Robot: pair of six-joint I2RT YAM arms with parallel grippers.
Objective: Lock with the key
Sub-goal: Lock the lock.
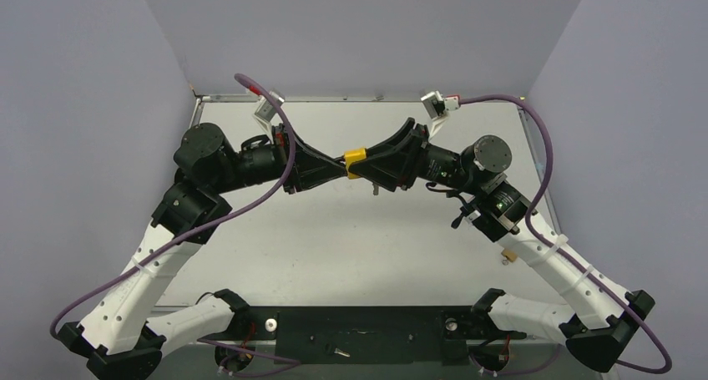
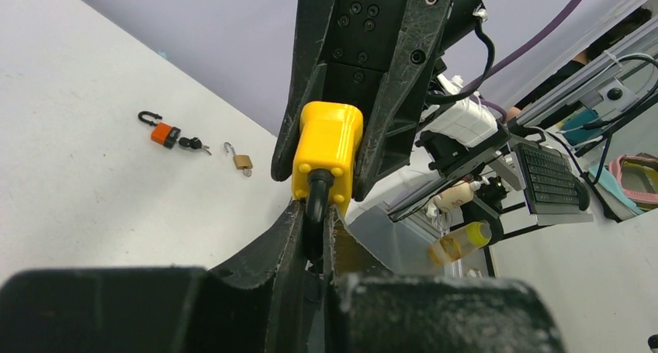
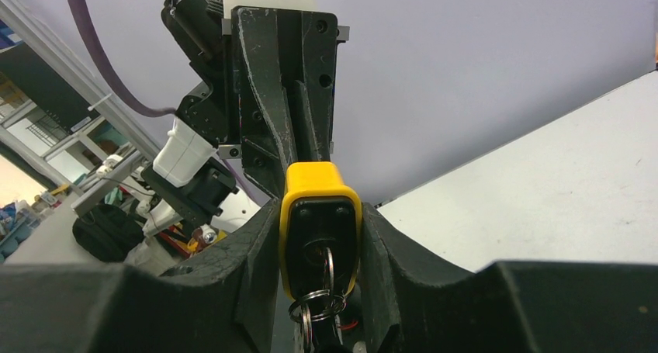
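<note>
Top view: arms meet above the table, yellow padlock between them. Right wrist view alone: right gripper clamps the smooth yellow body; flat metal key sits in its keyhole, wire ring dangling. Left wrist view: left gripper is closed on the round black shackle; orange lock and brass lock lie on the table.
</note>
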